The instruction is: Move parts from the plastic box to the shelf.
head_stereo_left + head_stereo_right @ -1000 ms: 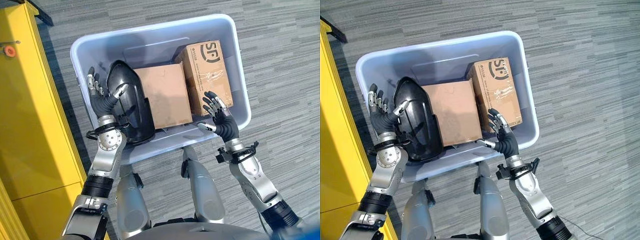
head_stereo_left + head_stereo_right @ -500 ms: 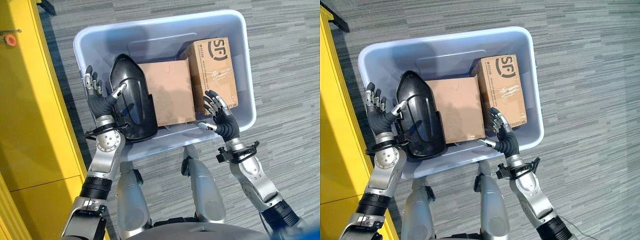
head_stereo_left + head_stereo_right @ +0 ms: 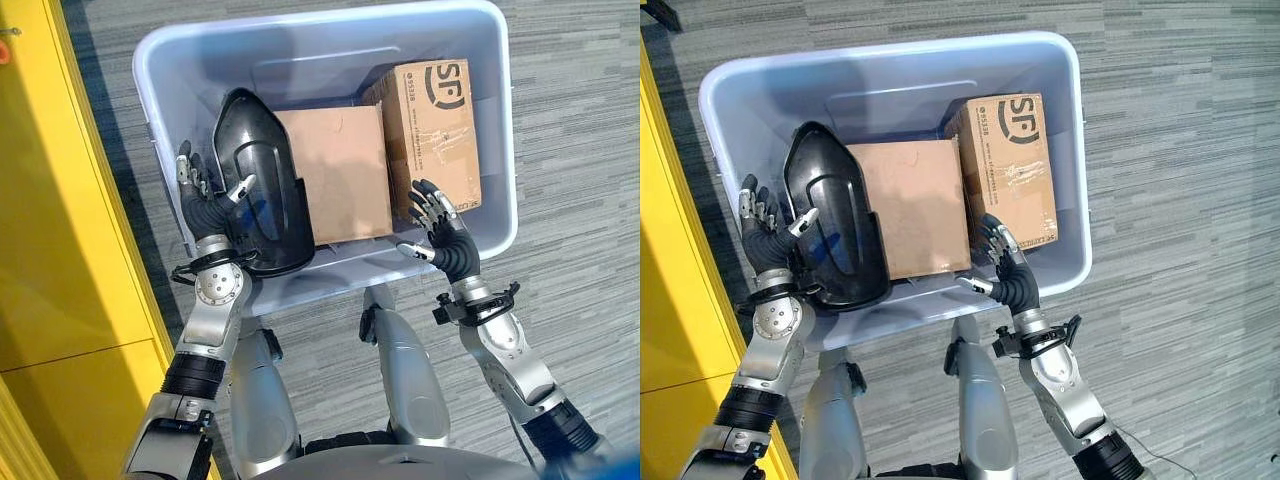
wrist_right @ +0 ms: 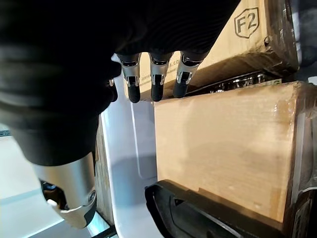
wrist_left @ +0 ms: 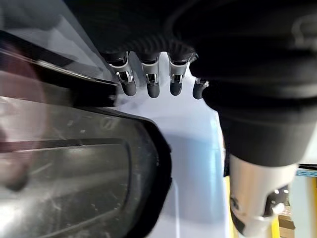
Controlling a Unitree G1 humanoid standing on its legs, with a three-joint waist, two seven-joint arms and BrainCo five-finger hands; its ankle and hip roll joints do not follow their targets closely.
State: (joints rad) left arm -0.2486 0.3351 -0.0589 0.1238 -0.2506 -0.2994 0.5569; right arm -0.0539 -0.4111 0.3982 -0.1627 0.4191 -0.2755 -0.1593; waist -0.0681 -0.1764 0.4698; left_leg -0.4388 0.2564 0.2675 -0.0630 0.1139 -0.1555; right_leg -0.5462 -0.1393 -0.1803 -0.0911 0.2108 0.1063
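A pale blue plastic box (image 3: 330, 45) stands on the floor in front of me. A glossy black moulded part (image 3: 258, 190) lies along its left side, with a plain cardboard box (image 3: 345, 180) beside it and a printed cardboard box (image 3: 440, 130) on the right. My left hand (image 3: 205, 205) is open at the box's left wall, its fingers (image 5: 148, 82) straight and its thumb held above the black part (image 5: 74, 168). My right hand (image 3: 447, 243) hovers open at the near right rim, its fingers (image 4: 156, 79) spread beside the printed box (image 4: 247, 39) and holding nothing.
A yellow shelf unit (image 3: 60, 250) runs along the left, close to the plastic box. Grey striped carpet (image 3: 580, 150) lies on the right and beyond the box.
The whole picture has shifted, so the camera moved. The box now sits slightly higher in view relative to both hands. Both hands keep the same open pose.
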